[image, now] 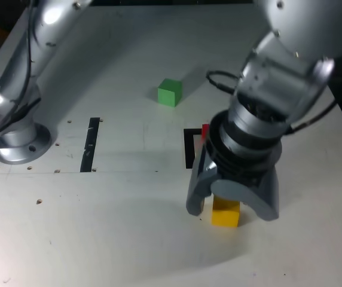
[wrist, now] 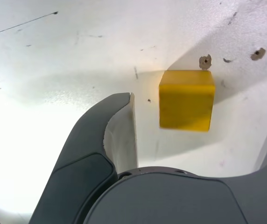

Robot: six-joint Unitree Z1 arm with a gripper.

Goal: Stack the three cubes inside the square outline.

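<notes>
the gripper (image: 232, 212) has its fingers wide apart, clamped on nothing, pointing down at the table (image: 123, 233). the yellow cube (image: 225, 211) is between the two fingers, and the wrist view shows a gap on both sides of it. it sits flat on the table, a shadow around it, its upper part hidden behind the gripper in the exterior view.

from the gripper, in the exterior view, the red cube (image: 204, 131) is between 11 and 12 o'clock; just a sliver of it shows past the gripper body. the square outline (image: 189, 149) is at 11 o'clock, with only its thick black left side and a bit of its upper edge in sight. the red sliver is right by that upper edge, but how the cube sits in the outline i can't tell.

further out, also toward 11 o'clock, the green cube (image: 170, 93) is on the table, well apart from the others. the narrow black strip (image: 90, 145) is at 10 o'clock, lying flat and running nearly from 12 to 6.

past the strip, between 9 and 10 o'clock, is a round silver base (image: 20, 145), bolted down near the table's left side, with a silver arm section (image: 21, 66) above it slanting up toward 1 o'clock.
</notes>
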